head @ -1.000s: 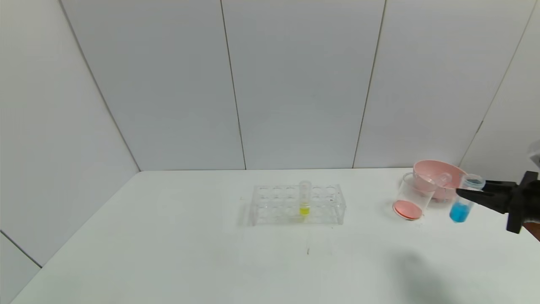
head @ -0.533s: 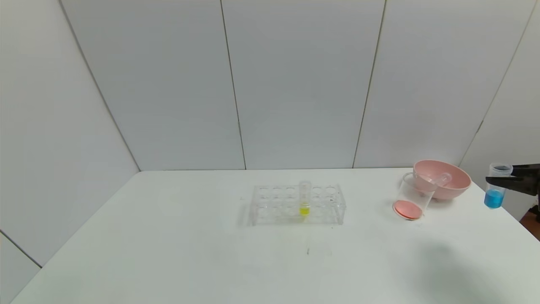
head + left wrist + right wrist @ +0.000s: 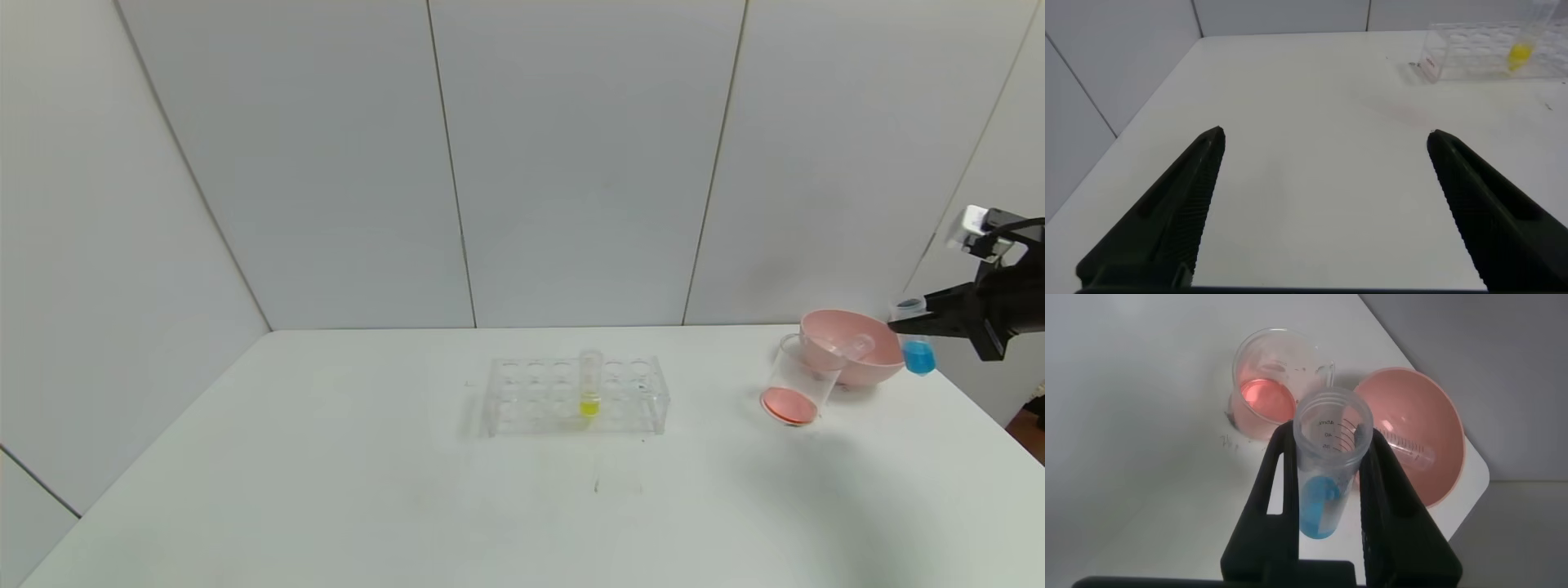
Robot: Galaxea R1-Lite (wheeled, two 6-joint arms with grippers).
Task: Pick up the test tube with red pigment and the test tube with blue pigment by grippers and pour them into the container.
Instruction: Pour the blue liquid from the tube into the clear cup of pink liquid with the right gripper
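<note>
The test tube with blue pigment (image 3: 918, 349) hangs upright in the air by the pink bowl's right rim, and my right gripper (image 3: 900, 325) is shut on its upper part. From the right wrist, the blue tube (image 3: 1325, 483) sits between the black fingers (image 3: 1276, 469) of the right gripper (image 3: 1327, 434). The container (image 3: 804, 377), a clear beaker, stands left of the bowl with red liquid at its bottom (image 3: 1264, 398). A tube with red pigment is out of view. My left gripper (image 3: 1325, 137) stands open over bare table.
A pink bowl (image 3: 875, 365) with an empty clear tube (image 3: 854, 346) lying in it stands at the table's right rear, close to the edge. A clear rack (image 3: 575, 395) at mid-table holds a yellow-liquid tube (image 3: 589, 384).
The right gripper has moved with the blue tube, swinging out to the right past the table edge and then back toward the bowl's right rim. Nothing else moved.
</note>
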